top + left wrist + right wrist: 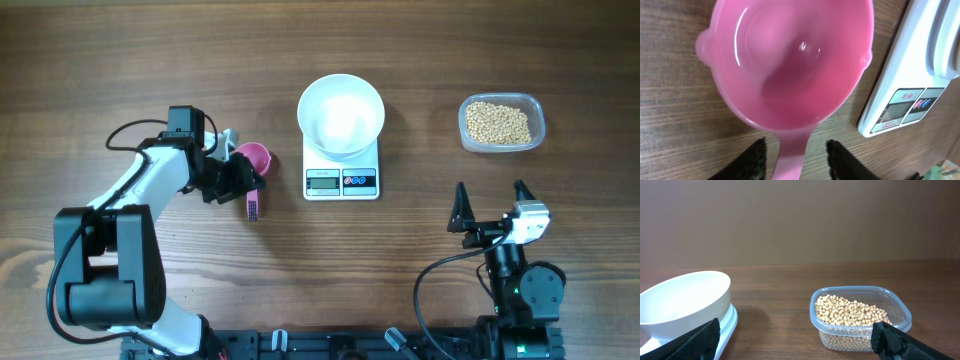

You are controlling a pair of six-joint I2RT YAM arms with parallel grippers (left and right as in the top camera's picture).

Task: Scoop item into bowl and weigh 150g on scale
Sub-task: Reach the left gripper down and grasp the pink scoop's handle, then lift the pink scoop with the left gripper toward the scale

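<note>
A pink scoop (252,157) (790,65) lies empty on the table, left of the scale (342,181) (905,95). My left gripper (243,183) (797,146) straddles the scoop's handle (790,162), one finger on each side, with a little wood showing between fingers and handle. The empty white bowl (341,114) (685,300) stands on the scale. The tan beans (499,122) (855,312) fill a clear tub (540,120) (902,311) at the far right. My right gripper (490,192) (796,327) hovers open near the front edge, facing the tub, with nothing between its fingers.
The scale's display and buttons (342,181) face the table's front edge. Bare wood lies between the scale and the tub. A cable (130,135) loops beside the left arm.
</note>
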